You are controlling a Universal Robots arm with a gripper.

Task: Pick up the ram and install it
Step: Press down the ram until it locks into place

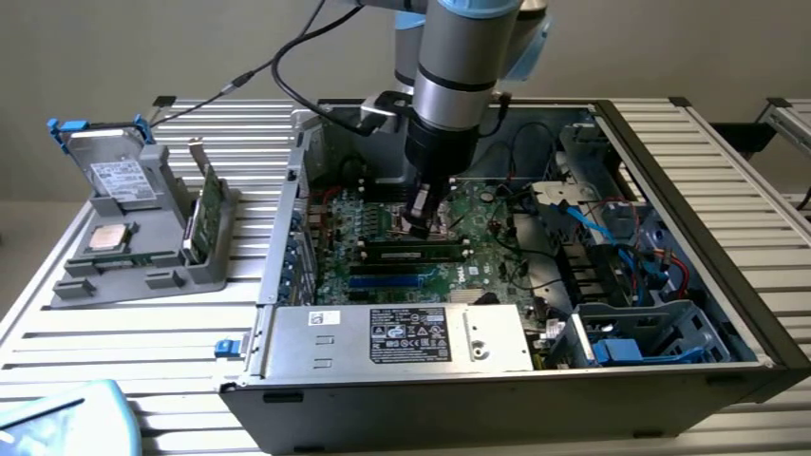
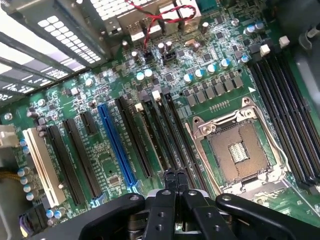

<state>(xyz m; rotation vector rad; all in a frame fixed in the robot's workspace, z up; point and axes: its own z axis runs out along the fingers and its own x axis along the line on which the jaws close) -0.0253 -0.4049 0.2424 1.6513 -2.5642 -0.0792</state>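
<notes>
RAM (image 1: 412, 254) sits in its motherboard (image 1: 380, 228) slot. Your clenched, empty gripper (image 2: 174, 181) presses nearby (fingertips together); keep pressure square.

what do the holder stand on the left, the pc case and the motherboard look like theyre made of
Holder stand: matte grey plastic, going by its blocky moulded shapes. Computer case: painted or bare sheet metal, thin folded edges with a dull sheen. Motherboard: glossy green circuit-board laminate with fine traces, carrying plastic slots and metal-topped capacitors.
</notes>
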